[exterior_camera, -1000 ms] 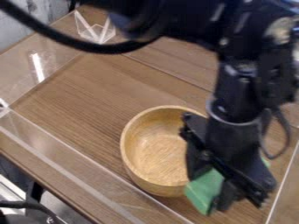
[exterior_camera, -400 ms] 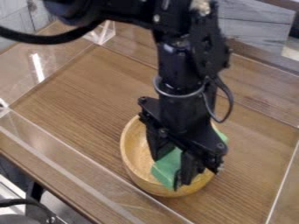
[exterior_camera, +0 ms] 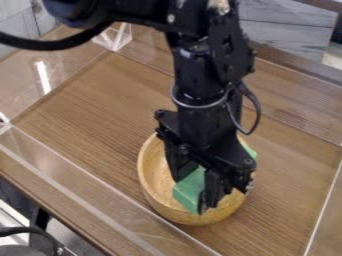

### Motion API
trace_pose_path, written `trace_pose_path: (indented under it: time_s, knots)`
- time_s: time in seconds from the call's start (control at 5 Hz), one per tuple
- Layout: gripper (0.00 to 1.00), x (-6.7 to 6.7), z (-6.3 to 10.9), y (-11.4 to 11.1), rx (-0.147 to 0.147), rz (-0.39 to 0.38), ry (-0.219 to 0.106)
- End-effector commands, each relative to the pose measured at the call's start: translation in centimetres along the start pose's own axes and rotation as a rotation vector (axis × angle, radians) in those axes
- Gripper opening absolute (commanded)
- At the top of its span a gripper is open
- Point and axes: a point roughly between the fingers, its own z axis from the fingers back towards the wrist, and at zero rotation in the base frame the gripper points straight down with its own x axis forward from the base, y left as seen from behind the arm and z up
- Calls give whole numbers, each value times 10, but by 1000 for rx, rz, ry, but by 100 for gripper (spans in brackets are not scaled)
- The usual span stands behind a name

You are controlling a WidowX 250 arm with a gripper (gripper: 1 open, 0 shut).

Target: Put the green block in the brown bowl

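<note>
End effector point(exterior_camera: 211, 192) pointed straight down over the brown bowl point(exterior_camera: 155, 158), fingers clamped on the green block point(exterior_camera: 195, 187). Green block held tilted, lower end down inside the bowl above its grainy floor, whether touching it cannot be told; a further green patch visible at the right side of the end effector. Bowl seated on the wood-grain table point(exterior_camera: 94, 100) near its front edge, right half hidden behind the black arm point(exterior_camera: 207, 70).

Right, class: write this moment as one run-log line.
tool: shut on green block | position: over brown bowl | block: held, not released | surface: wooden table
</note>
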Motion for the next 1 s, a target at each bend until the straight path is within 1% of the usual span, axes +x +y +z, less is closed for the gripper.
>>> trace_pose_path:
  time_s: [0.0, 0.8]
  knots:
    - [0, 7, 8, 0, -15, 9, -48]
    - [0, 12, 2, 0, -53, 30, -42]
